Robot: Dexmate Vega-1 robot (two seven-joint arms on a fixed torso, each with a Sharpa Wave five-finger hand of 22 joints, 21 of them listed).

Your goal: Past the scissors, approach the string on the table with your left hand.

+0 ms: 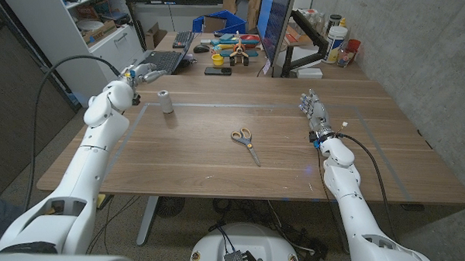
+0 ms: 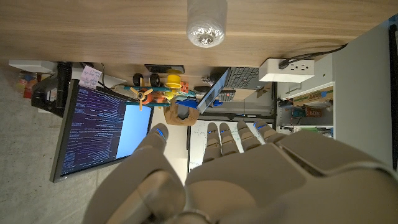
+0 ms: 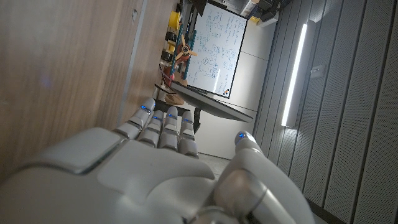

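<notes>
Both arms are built of smooth, glossy white shells, rounded at each joint and split by dark seams. The left arm (image 1: 92, 153), at the frame's left edge, has a thick black cable looping out from its upper segment. The right arm (image 1: 347, 189), at lower right, carries a thinner black cable along its forearm, with a dark collar and a small white tag at the wrist. The left hand (image 2: 236, 180) and right hand (image 3: 161, 168) have light grey, matte segmented fingers with small blue marks near the tips.
</notes>
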